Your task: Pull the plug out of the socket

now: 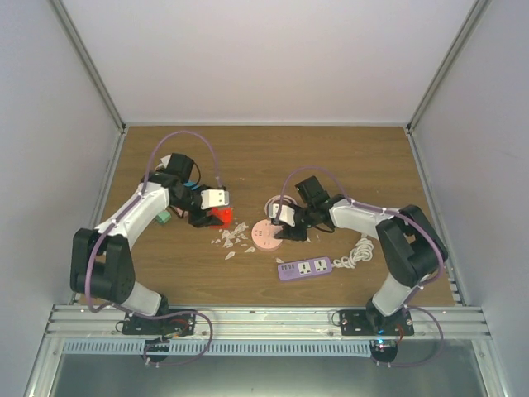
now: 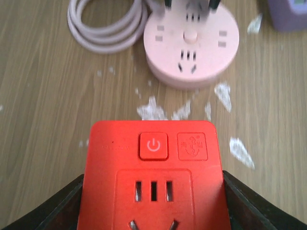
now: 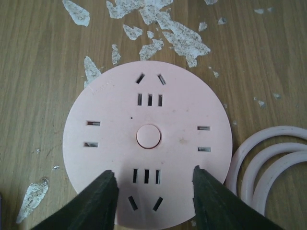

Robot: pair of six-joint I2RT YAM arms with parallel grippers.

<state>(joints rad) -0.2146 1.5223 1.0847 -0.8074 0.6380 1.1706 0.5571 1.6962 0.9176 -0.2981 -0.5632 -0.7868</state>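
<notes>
- The right gripper [image 3: 153, 201] hangs directly above the round pink socket [image 3: 148, 143] on the counter [image 3: 38, 72], fingers apart, nothing between them.
- No plug shows in that socket's slots; where the plug is cannot be told.
- The left gripper [image 2: 153, 211] is clamped on a red socket block [image 2: 152, 177], its sides against the fingers.
- The pink socket lies just ahead of the left gripper, but the right arm is nearer.
- A purple power strip [image 1: 304, 268] lies beside it, apart.

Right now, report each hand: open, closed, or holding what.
Left hand: closed on the red socket block, a finger on each side.
Right hand: open, fingers apart over the pink round socket, holding nothing.
</notes>
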